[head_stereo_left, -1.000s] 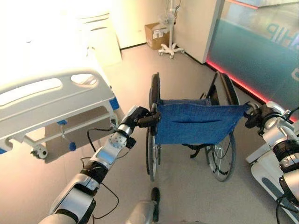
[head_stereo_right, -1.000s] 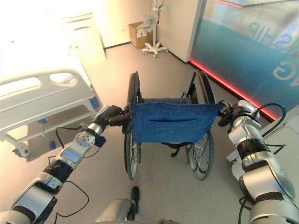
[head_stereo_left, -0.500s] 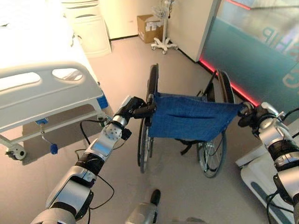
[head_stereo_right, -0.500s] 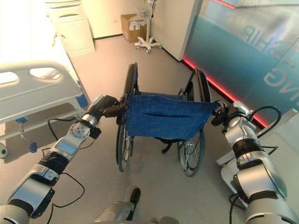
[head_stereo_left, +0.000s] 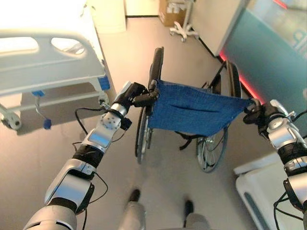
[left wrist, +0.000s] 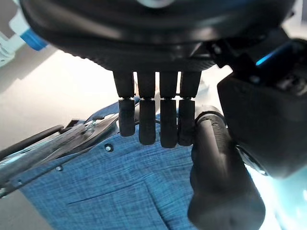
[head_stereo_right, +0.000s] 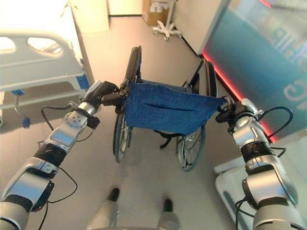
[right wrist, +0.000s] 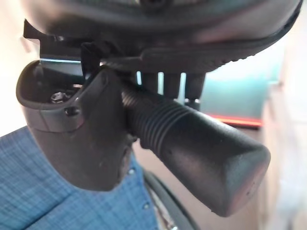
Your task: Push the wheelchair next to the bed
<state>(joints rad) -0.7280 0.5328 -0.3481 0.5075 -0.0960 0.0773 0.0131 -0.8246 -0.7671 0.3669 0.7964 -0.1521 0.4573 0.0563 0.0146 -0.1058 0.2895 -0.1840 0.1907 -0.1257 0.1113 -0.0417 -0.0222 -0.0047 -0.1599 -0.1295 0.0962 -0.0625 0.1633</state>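
Note:
The wheelchair [head_stereo_left: 192, 110], with a blue cloth back and large spoked wheels, stands in front of me facing away. The white bed [head_stereo_left: 48, 72] lies to its left, its footboard corner near the chair's left wheel. My left hand [head_stereo_left: 134, 96] is shut on the left push handle [left wrist: 220, 177], its fingers [left wrist: 153, 120] curled over it above the blue cloth. On the other side, my right hand [head_stereo_left: 261, 115] is shut on the ribbed right push handle [right wrist: 192, 148], with the thumb [right wrist: 76, 129] wrapped beside it.
A white cabinet [head_stereo_left: 108, 14], a cardboard box [head_stereo_left: 170, 9] and a wheeled stand [head_stereo_left: 184, 31] stand at the far end of the room. A glass wall with a red floor strip [head_stereo_left: 240, 81] runs along the right. A white base [head_stereo_left: 268, 187] sits at lower right.
The whole picture has shifted, so the camera has moved forward and tipped down. Both hands keep their hold on the handles, and the chair has rolled on beside the bed's foot end.

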